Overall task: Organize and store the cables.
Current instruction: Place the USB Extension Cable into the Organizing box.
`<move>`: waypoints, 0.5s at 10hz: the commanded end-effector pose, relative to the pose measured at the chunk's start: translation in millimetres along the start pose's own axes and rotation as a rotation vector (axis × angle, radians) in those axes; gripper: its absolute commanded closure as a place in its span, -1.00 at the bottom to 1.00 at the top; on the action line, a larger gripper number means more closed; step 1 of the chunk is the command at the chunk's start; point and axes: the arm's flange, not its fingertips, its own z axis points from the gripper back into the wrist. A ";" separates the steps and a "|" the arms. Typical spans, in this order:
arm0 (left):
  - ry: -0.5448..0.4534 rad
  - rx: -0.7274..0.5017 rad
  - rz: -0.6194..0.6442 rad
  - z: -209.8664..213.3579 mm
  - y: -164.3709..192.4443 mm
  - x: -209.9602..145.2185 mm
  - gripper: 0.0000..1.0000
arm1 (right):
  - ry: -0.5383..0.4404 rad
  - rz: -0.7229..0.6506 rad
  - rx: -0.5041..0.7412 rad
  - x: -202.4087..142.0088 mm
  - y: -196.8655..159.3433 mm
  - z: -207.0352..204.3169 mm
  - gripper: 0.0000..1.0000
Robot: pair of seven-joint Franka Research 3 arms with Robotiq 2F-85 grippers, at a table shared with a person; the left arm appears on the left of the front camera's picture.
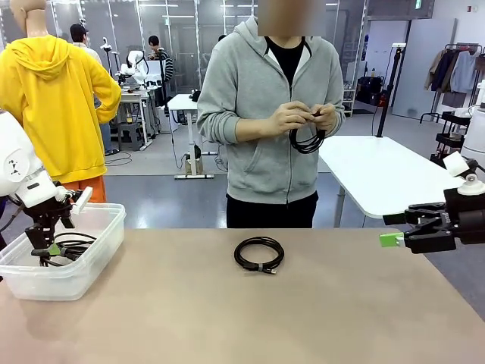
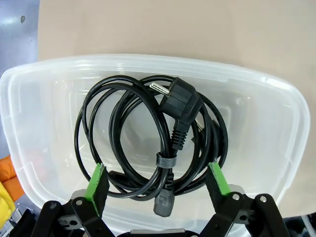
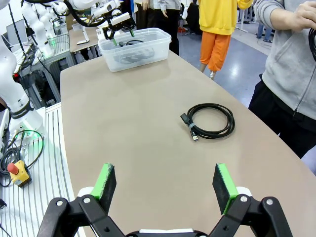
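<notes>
Judging the coils: light, limp, best pinched at the strap

Both claws stand released, nothing between the pads. The left gripper (image 2: 155, 170) hangs over the clear bin (image 2: 276, 123), and the right gripper (image 3: 165, 175) hovers above bare tabletop (image 3: 138, 148). Under the left one a power cable (image 2: 123, 143) lies flat in the bin, a wide oval running along the bin's length. It is strapped on the side nearest the claw, and its angled plug (image 2: 178, 101) rests across the loops. Farther out, a thinner coiled cable (image 1: 259, 254) lies flat mid-table. It is nearly round, so it has no real long axis; its strap and plug ends sit on the edge nearer the robot. It is probably light and floppy, with loops that would sag, so the strapped bundle looks the surest hold. Beyond, the person's hands (image 1: 292, 115) hold a third cable (image 1: 307, 140), its loops hanging down
</notes>
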 end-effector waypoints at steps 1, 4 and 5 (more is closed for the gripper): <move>-0.036 0.020 0.044 39.1 10.8 19.2 -1.00 | -0.011 -0.025 -0.001 3.4 1.2 -0.9 -1.00; -0.166 0.002 0.216 110.8 -4.4 33.9 -1.00 | -0.011 -0.025 -0.001 3.4 1.2 -0.9 -1.00; -0.183 -0.034 0.307 126.0 -21.4 32.6 -1.00 | -0.011 -0.025 -0.001 3.4 1.2 -0.9 -1.00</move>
